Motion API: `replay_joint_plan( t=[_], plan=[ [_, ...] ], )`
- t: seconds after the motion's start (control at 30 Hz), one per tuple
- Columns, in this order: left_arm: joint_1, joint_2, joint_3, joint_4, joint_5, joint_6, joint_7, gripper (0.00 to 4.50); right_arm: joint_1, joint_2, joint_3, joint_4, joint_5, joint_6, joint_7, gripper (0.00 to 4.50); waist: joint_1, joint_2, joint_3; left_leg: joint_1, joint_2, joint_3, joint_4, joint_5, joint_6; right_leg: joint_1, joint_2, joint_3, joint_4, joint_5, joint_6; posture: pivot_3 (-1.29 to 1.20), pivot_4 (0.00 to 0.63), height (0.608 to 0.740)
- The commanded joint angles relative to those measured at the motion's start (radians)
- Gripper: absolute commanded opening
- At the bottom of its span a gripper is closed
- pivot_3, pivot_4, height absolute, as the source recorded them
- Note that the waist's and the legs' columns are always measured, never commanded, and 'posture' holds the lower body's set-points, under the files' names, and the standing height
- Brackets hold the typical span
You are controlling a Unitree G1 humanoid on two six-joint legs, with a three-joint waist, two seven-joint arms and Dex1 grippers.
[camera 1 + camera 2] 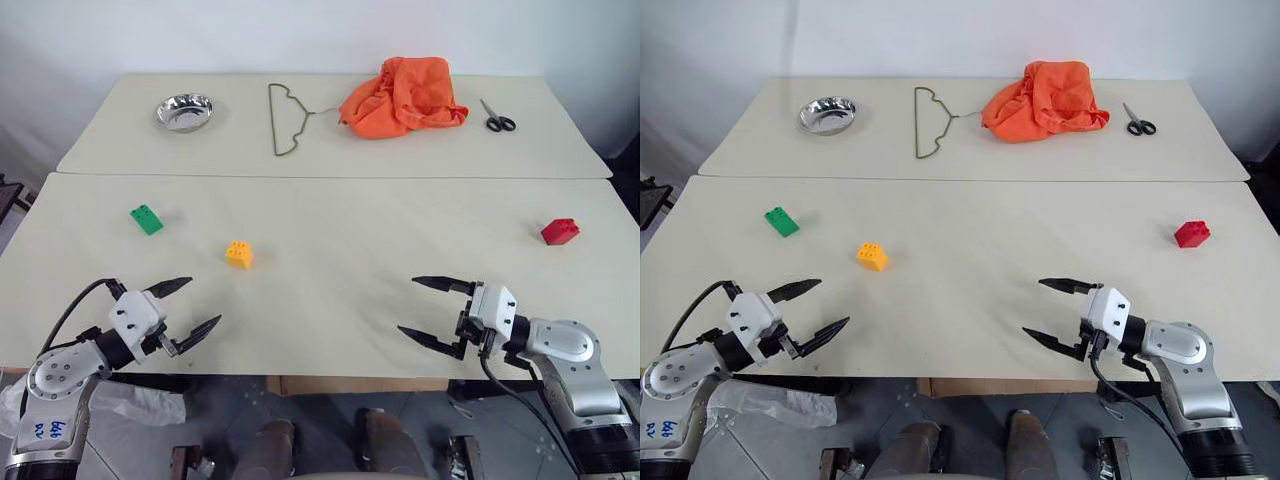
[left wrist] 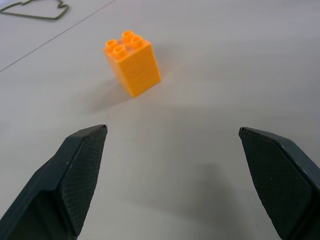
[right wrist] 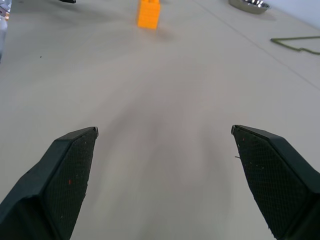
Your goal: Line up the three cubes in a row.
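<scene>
Three cubes lie scattered, so the row looks wholly undone. Just ahead of the left gripper point(image 1: 181, 309), which is spread wide and holds nothing, sits the yellow-orange cube point(image 1: 239, 254); the green cube point(image 1: 146, 219) lies farther ahead and a little to its outer side. Well apart from both, the red cube point(image 1: 560, 231) rests ahead of the right gripper point(image 1: 424, 308) and off to its outer side; that gripper too gapes wide and carries nothing. By my judgement every cube is left to gather.
</scene>
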Motion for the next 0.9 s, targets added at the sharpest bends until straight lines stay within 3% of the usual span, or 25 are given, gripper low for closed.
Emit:
replay_joint_plan(
  t=[0.03,0.2,0.33,0.47,0.6,0.73,0.9],
  plan=[
    [-0.003,0.005,0.020,-0.015,-0.016,0.008,0.003,4.49,-0.005,0.012,-0.008,-0.004,-0.005,-0.025,-0.015,4.50,0.000,0.000,0.000,0.000,0.000,0.000,0.000,0.000,0.000,0.000,0.000,0.000,0.000,0.000,0.000,0.00,0.150,0.740],
    [-0.002,0.025,-0.007,-0.113,-0.099,0.107,-0.063,4.49,0.024,0.028,-0.063,-0.050,0.022,0.007,-0.091,4.50,0.001,0.000,0.000,0.000,0.000,0.000,0.000,0.000,0.000,0.000,0.000,0.000,0.000,0.000,0.000,0.00,0.150,0.740],
    [-0.061,-0.001,-0.098,-0.248,-0.162,0.216,-0.074,4.49,0.074,0.046,-0.190,-0.097,0.027,0.042,-0.248,4.50,0.017,0.000,0.000,-0.001,-0.001,-0.001,0.001,0.000,0.000,0.000,-0.001,0.000,0.000,0.000,0.000,0.00,0.150,0.740],
    [-0.181,-0.048,-0.201,-0.305,-0.150,0.281,-0.048,4.49,0.146,0.079,-0.417,-0.055,0.039,0.028,-0.431,4.50,0.029,0.000,0.000,-0.001,-0.002,0.000,0.002,0.000,0.001,0.001,0.000,0.000,0.000,0.000,0.001,0.00,0.150,0.740],
    [-0.288,-0.117,-0.265,-0.263,-0.130,0.320,-0.015,4.49,0.218,0.124,-0.619,0.112,0.014,-0.037,-0.596,4.50,0.027,0.000,0.000,-0.001,-0.003,0.000,0.002,-0.001,0.001,0.001,0.003,0.000,0.000,0.000,0.001,0.00,0.150,0.740],
    [-0.347,-0.163,-0.316,-0.206,-0.104,0.319,-0.022,4.49,0.238,0.128,-0.638,0.241,-0.026,-0.077,-0.643,4.50,0.016,0.000,0.000,0.003,-0.002,0.004,0.000,-0.001,0.002,0.002,0.005,0.000,0.000,0.000,0.001,0.00,0.150,0.740],
    [-0.372,-0.190,-0.329,-0.199,-0.122,0.351,-0.026,4.49,0.148,0.087,-0.617,0.270,-0.002,-0.051,-0.645,4.50,-0.024,0.001,0.000,0.013,0.002,0.015,-0.003,-0.001,0.002,0.006,0.006,0.006,0.002,0.001,0.002,0.00,0.150,0.740]
  ],
)
